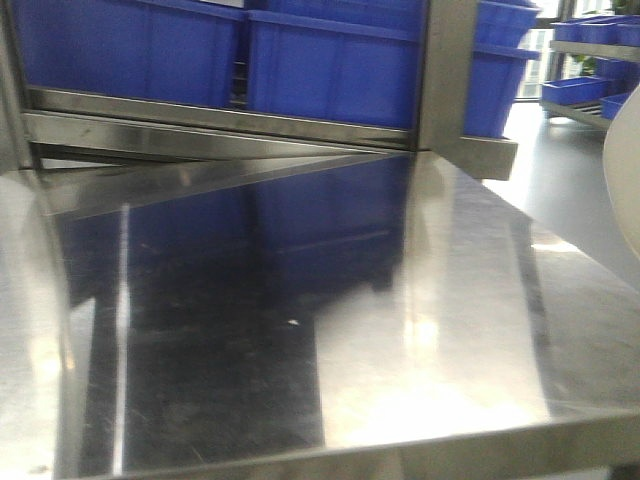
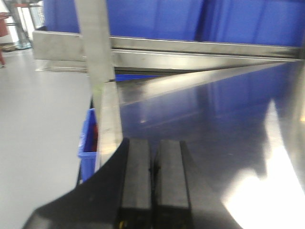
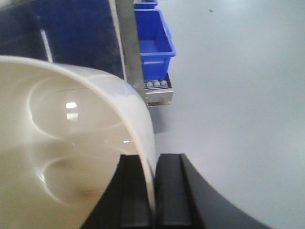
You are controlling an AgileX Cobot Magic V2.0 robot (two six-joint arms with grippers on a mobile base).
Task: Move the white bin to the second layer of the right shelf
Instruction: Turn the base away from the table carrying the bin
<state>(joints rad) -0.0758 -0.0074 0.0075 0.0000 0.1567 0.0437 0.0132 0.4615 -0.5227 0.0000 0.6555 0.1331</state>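
The white bin [image 3: 71, 143] fills the left of the right wrist view, glossy and cream inside, held up over the grey floor. My right gripper [image 3: 155, 158] is shut on its wall, one finger inside and one outside. A curved white edge of the white bin [image 1: 626, 190] shows at the right border of the front view. My left gripper [image 2: 154, 143] is shut with nothing in it, above the left edge of the steel tabletop [image 2: 205, 109]. A rack end with small rollers [image 3: 157, 84] shows beyond the bin. I cannot tell whether it is the right shelf second layer.
Large blue crates [image 1: 320, 60] stand on a steel shelf behind the shiny tabletop [image 1: 400, 330]. A steel post [image 1: 445, 70] rises at the back right. One blue crate [image 3: 152, 45] sits on the roller rack, another [image 2: 88, 143] below the table's left edge. More crates [image 1: 590, 60] stand far right.
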